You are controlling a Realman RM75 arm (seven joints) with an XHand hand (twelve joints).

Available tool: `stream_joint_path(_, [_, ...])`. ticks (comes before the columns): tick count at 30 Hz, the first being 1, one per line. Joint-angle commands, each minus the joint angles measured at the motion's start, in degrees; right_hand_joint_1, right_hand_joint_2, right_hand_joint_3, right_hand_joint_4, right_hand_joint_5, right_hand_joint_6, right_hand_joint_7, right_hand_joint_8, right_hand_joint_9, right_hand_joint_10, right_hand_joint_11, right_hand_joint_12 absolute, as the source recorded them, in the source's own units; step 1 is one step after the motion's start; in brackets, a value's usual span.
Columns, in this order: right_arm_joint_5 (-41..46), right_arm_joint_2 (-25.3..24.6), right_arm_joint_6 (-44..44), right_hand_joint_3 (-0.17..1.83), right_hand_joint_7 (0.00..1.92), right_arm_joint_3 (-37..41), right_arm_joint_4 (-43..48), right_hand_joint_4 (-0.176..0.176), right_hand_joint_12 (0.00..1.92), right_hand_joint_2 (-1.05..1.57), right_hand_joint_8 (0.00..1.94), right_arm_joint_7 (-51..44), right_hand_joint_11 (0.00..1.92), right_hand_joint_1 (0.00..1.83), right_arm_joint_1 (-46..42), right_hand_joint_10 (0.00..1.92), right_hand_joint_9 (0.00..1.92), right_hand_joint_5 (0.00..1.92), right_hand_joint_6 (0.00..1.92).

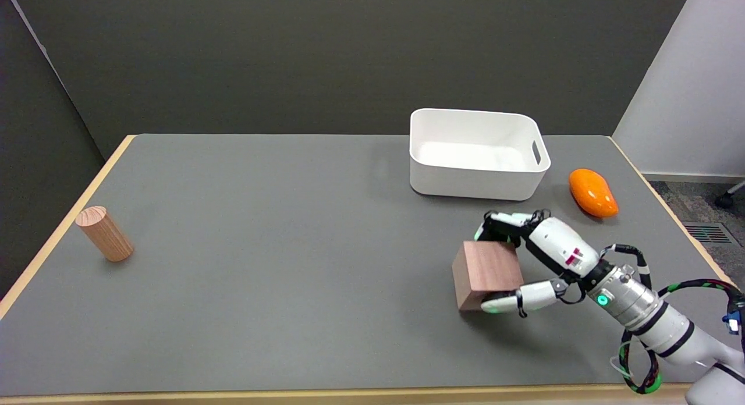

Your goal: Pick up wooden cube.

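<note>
**Wooden cube in our right hand's grasp**

Walnut-brown, the wooden cube [486, 274] is held at the grey table [279, 288], right of centre toward the near edge. Our right hand [538, 259] wraps it, the thumb along its near side and the fingers [502, 220] curled over the far top edge. We cannot tell whether it has left the surface. Behind stands a white bin [474, 155], an orange object [592, 192] beside it, a wooden cylinder [103, 233] far left.
</note>
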Motion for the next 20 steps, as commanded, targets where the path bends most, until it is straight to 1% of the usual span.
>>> stream_joint_path(1, [8.8, 0.8, -7.1, 0.42, 0.92, 4.4, 11.1, -0.173, 1.92, 1.02, 1.38, -13.4, 0.58, 1.22, 2.7, 1.38, 0.85, 0.65, 1.39])
stream_joint_path(5, [8.9, 1.1, -13.6, 0.43, 0.92, 7.3, 16.1, -0.172, 1.92, 1.02, 1.38, -16.9, 0.60, 1.22, 4.3, 1.39, 0.86, 0.65, 1.39])
stream_joint_path(8, [9.0, 0.9, -17.9, 0.44, 0.92, 8.9, 18.2, -0.168, 1.92, 1.01, 1.38, -18.6, 0.61, 1.22, 6.5, 1.39, 0.87, 0.65, 1.40])
stream_joint_path(10, [9.0, 0.6, -20.3, 0.46, 0.93, 9.3, 18.9, -0.161, 1.92, 1.00, 1.37, -18.7, 0.61, 1.22, 8.9, 1.40, 0.87, 0.66, 1.40])
stream_joint_path(17, [9.0, 0.9, -26.9, 0.52, 0.94, 8.9, 18.2, -0.162, 1.92, 0.97, 1.37, -18.9, 0.65, 1.22, 18.2, 1.43, 0.88, 0.67, 1.41])
stream_joint_path(19, [8.5, 2.0, -30.5, 0.41, 0.90, 8.2, 17.7, -0.151, 1.92, 1.04, 1.40, -19.2, 0.73, 1.20, 22.1, 1.37, 0.85, 0.64, 1.43])
stream_joint_path(20, [8.5, 2.4, -31.9, 0.40, 0.90, 7.5, 17.2, -0.150, 1.91, 1.04, 1.40, -19.2, 0.73, 1.20, 24.0, 1.37, 0.85, 0.64, 1.43])
